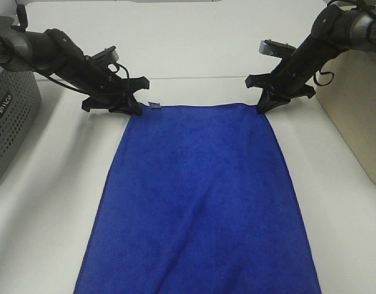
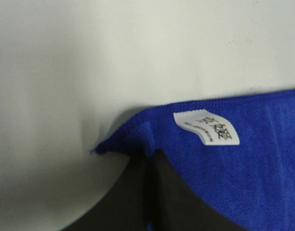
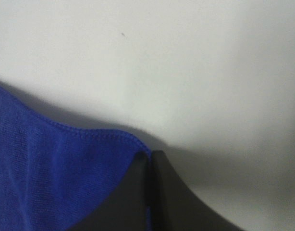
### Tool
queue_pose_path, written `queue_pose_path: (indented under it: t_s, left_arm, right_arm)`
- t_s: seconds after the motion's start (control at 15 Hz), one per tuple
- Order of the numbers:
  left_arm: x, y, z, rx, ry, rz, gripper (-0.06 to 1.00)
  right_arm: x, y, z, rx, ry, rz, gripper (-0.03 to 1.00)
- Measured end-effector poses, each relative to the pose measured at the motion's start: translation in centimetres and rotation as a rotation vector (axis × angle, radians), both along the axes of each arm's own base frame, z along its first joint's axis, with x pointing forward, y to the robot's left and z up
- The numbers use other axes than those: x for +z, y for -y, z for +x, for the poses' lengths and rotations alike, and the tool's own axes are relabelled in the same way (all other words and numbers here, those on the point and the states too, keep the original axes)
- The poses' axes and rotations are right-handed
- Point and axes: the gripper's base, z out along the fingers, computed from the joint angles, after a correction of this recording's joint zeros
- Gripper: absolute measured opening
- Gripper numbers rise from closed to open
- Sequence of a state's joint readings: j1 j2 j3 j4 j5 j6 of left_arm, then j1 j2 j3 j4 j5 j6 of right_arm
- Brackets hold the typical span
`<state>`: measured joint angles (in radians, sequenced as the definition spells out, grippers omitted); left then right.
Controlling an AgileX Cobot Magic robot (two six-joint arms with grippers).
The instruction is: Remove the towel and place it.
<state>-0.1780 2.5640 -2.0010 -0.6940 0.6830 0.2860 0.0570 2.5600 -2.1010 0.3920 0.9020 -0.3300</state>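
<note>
White surface [image 1: 194, 43], blue towel [image 1: 200, 202] spread flat from far middle to near edge.
Left hand [image 1: 137, 109] and right hand [image 1: 262, 108] pinching the far corners; grasp step apparently done, next probably needing an even lift together.

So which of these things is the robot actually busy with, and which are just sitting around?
In use:
- towel, spread on the table
- left tool, shut on the towel's far corner by the tag
- right tool, shut on the other far corner

Just sitting there:
- grey basket at the left edge
- beige bin at the right edge
</note>
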Motion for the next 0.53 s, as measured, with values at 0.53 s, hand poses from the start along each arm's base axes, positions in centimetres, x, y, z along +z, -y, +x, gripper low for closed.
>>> queue_pose_path:
  t_s: [0.53]
  left_arm:
    - [3.8, -0.4, 2.8, 0.032, 0.241, 0.065, 0.00]
  right_arm:
    - [4.4, 0.1, 3.4, -0.036, 0.313, -0.012, 0.02]
